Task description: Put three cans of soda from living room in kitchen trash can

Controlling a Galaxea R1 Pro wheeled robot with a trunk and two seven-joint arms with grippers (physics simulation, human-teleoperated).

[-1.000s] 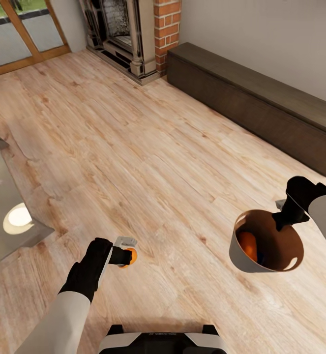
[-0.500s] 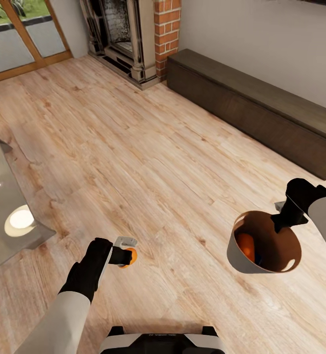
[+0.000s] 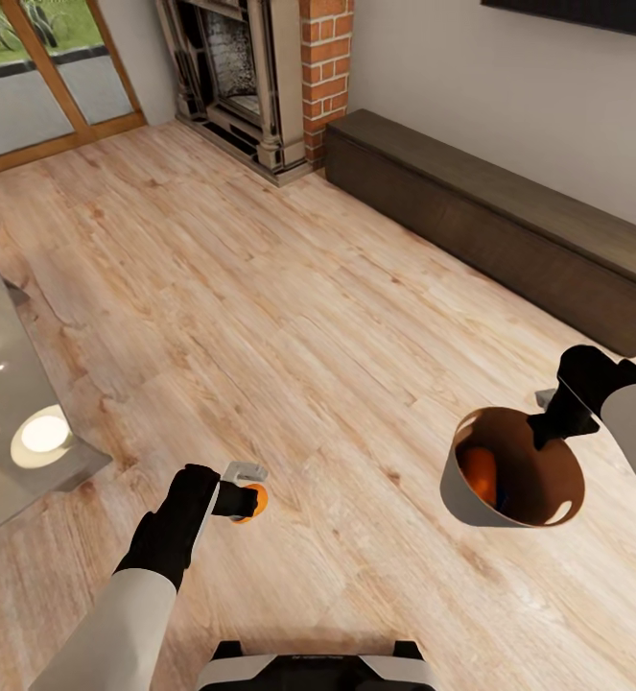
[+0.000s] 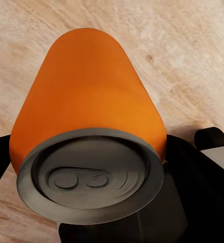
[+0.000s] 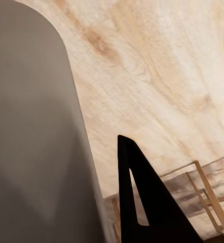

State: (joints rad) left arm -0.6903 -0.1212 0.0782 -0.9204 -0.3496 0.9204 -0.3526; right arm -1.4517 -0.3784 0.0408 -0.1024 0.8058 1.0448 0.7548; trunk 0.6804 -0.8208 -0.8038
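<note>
My left gripper (image 3: pixel 242 501) is shut on an orange can of soda (image 3: pixel 254 501), held above the wood floor at the lower left of the head view. The left wrist view looks onto that can (image 4: pixel 86 131) end-on, its grey lid with the pull tab toward the camera. My right gripper (image 3: pixel 551 428) is shut on the rim of the grey tash can (image 3: pixel 466 504), which hangs above the floor at the right. Another orange can of soda (image 3: pixel 481 477) lies inside its brown-orange interior. In the right wrist view the bin's grey wall (image 5: pixel 36 136) runs beside one dark finger (image 5: pixel 142 202).
A long dark low cabinet (image 3: pixel 509 226) runs along the right wall, with a red-brick fireplace (image 3: pixel 270 77) at the far end. A glass-topped coffee table (image 3: pixel 11 403) juts in from the left. Glass doors (image 3: pixel 39 86) with wood frames stand at the far left.
The whole head view has shifted down a little, so the camera moved. Both grippers keep their holds on the can and the bin.
</note>
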